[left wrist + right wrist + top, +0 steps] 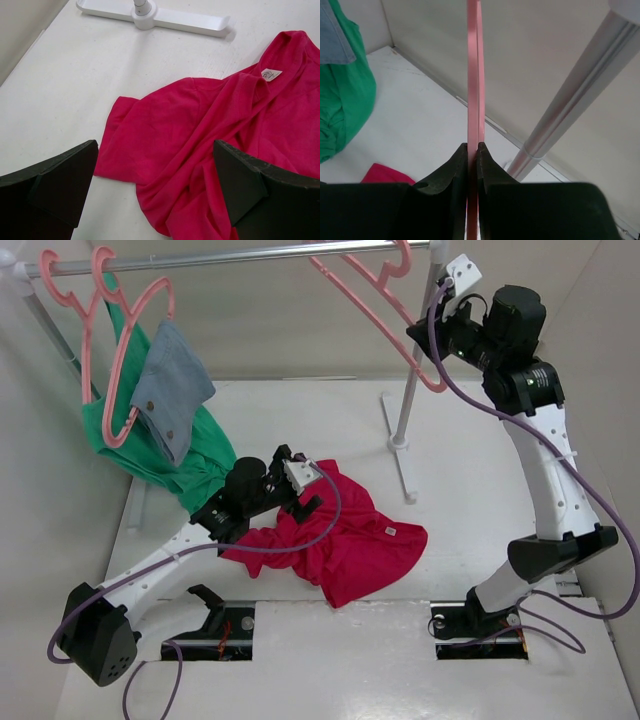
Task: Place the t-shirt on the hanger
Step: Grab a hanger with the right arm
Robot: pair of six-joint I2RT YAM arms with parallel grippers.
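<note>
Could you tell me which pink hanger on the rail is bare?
The hanger at the right end, clamped in the right pincer; the others carry a green garment and a grey-blue garment.

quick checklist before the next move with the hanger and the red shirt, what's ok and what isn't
1. Right hand shut on the hanger: ok, clamped on its thin bar.
2. Hanger hook over the rail: ok, not lifted off yet.
3. Left hand open, holding nothing: ok.
4. Left hand above the t-shirt: ok.
5. T-shirt spread flat: not ok, crumpled on the table.
6. Neck opening reachable: cannot tell; only the neck label shows.
</note>
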